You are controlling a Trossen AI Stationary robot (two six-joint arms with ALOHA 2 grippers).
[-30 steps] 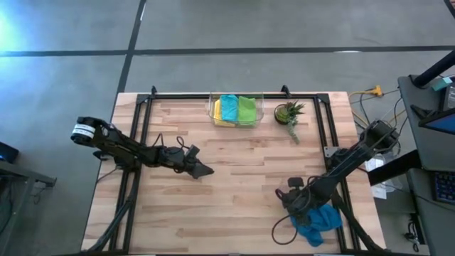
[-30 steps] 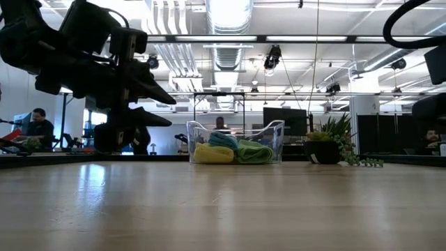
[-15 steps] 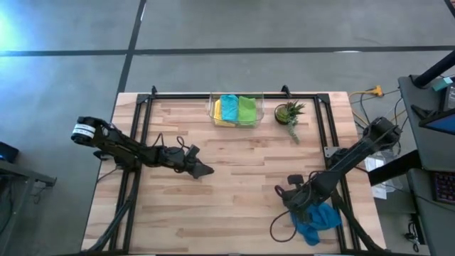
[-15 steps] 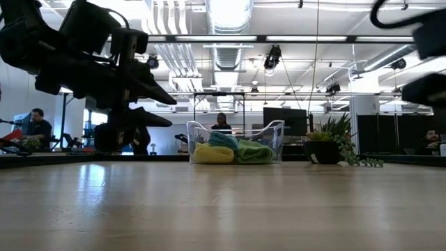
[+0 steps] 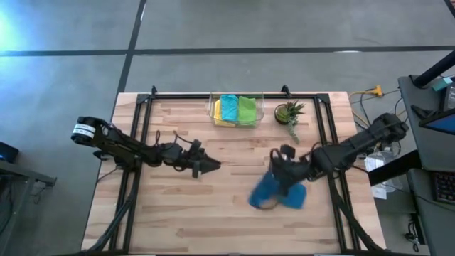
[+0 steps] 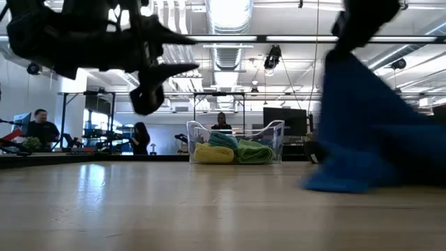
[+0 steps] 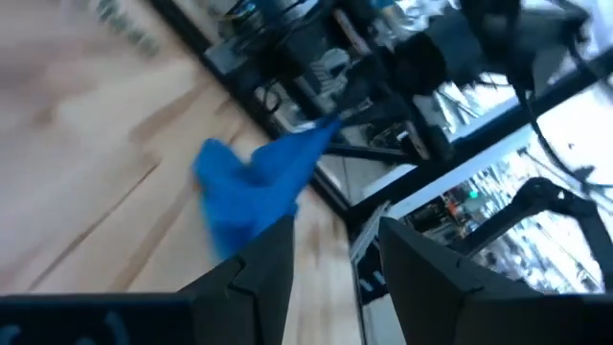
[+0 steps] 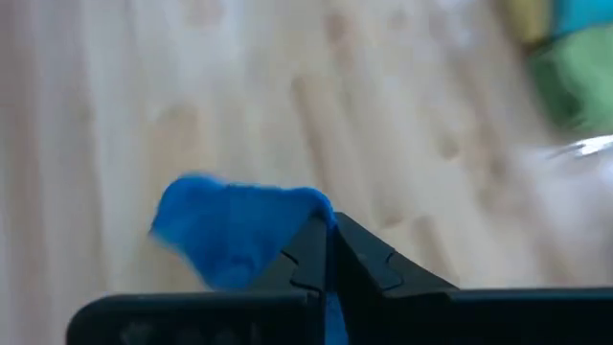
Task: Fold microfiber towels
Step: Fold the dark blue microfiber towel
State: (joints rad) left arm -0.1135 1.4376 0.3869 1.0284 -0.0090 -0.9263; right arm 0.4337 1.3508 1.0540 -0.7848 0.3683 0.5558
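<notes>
A blue microfiber towel [image 5: 274,190] hangs from my right gripper [image 5: 279,176], which is shut on it right of the table's middle. In the low view it drops as a blurred cone [image 6: 362,125]. My left gripper [image 5: 211,166] stands open and level above the table left of centre, pointing toward the blue towel [image 7: 254,187], with nothing between its fingers [image 7: 335,259]. Yellow, teal and lime green towels lie bunched in a clear bin [image 5: 235,110] at the table's far edge. My right gripper pinches a bunched-up part at the towel's top [image 8: 305,209] between its two shut fingers, slanting down from the table's right side. Which edge or how many layers cannot be told. The towel hangs slack below, its lower end [image 6: 338,183] at the tabletop.
A small potted plant [image 5: 288,113] stands right of the bin [image 6: 235,143] at the far edge. Black frame rails [image 5: 323,128] run along the table's left, right and far sides. Bare wood [image 5: 213,213] spans the near half. People and desks show in the room beyond.
My right gripper has risen from the table's near right corner and swung toward the middle and the far edge, carrying the blue towel, which lay crumpled there and now hangs below it. My left gripper has risen a little and rolled.
</notes>
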